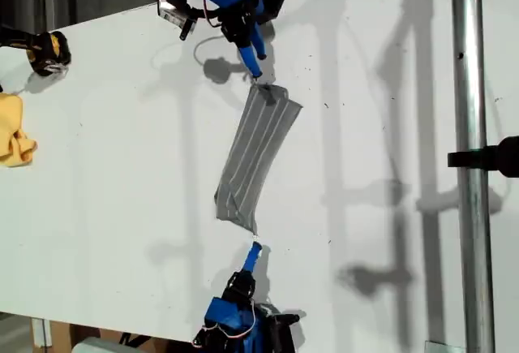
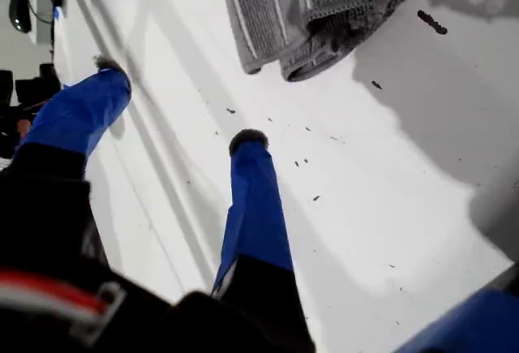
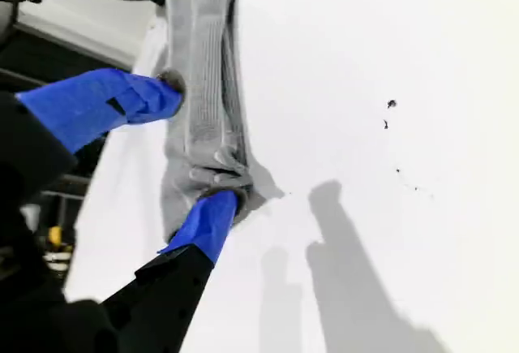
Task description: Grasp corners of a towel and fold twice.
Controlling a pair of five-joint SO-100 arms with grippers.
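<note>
Exterior view shows the dark-grey pinstriped towel (image 1: 258, 158) folded into a narrow strip—another fold seems left; my first gripper (image 2: 174, 109) and my second gripper (image 3: 195, 142) gape, holding nothing.

No readable text, label, brand, number or sign in any of the three views.
</note>
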